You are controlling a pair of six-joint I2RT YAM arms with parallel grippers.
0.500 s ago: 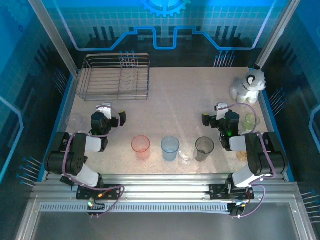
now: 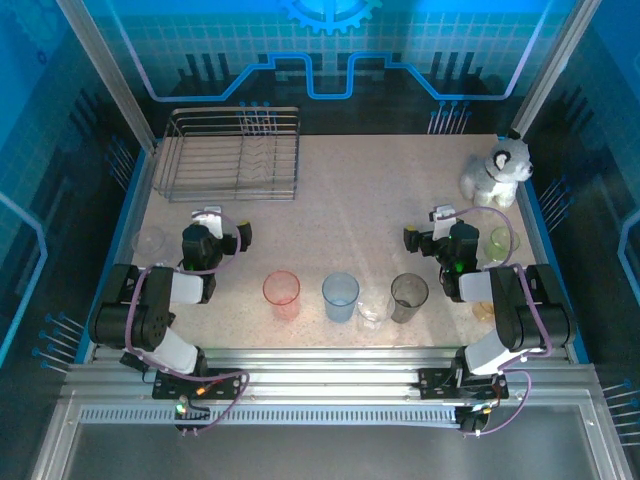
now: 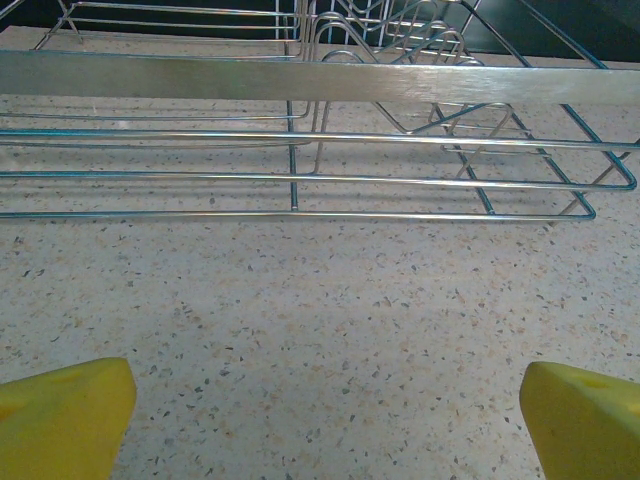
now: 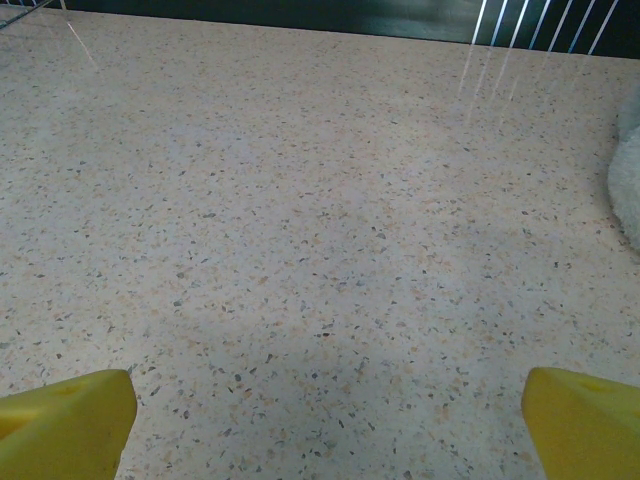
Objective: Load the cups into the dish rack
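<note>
The left end effector (image 3: 325, 415) is open, empty, facing the rack (image 3: 320, 87). The right end effector (image 4: 325, 415) is open too, above the bench (image 4: 300, 200), near the plush (image 4: 628, 185).

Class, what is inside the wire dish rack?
The silver wire dish rack holds only its prong rows, with speckled tabletop beneath. Its flat front rail hides a strip in the left wrist view.

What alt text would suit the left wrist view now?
An empty rectangular silver wire dish rack spans the top, above speckled beige tabletop. The left gripper is open, its yellow fingertips in the bottom corners.
</note>
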